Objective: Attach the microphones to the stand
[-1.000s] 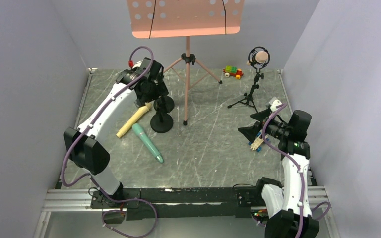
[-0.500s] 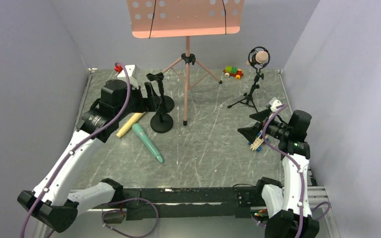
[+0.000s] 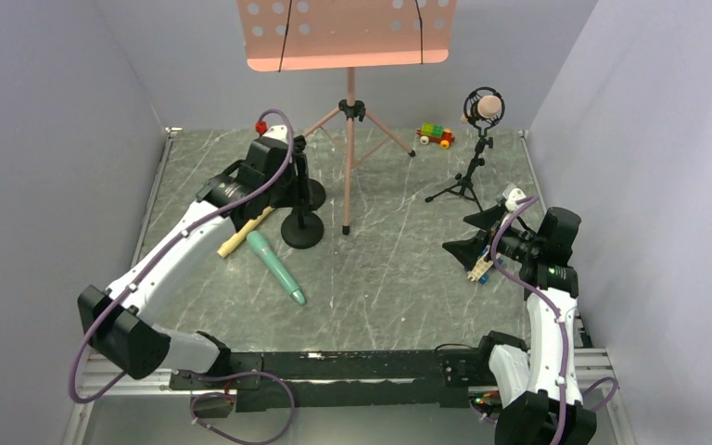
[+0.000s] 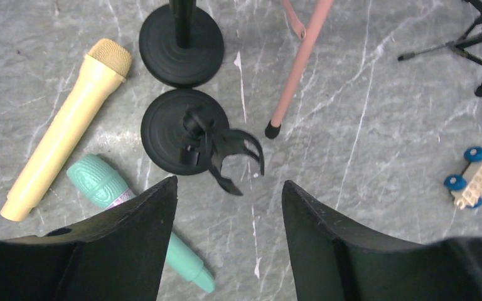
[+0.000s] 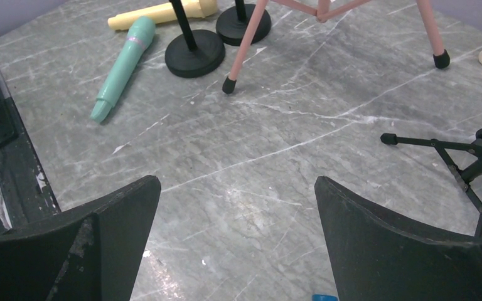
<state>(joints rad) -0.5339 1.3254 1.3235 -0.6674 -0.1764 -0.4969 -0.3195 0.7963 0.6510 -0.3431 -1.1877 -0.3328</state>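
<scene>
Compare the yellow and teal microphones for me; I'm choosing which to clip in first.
Colour: the yellow microphone is pale yellow, the teal microphone green. Pose: the yellow microphone's head lies beside a round stand base; the teal microphone's head lies beside the yellow handle. Shape: the teal one tapers to a thin tail, the yellow one is thicker throughout. Both lie flat on the table, unheld.

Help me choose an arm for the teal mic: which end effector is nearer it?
Left. The left end effector hangs open over a black stand base, the teal mic just beside it; the right end effector sits across the table, near the tripod stand.
</scene>
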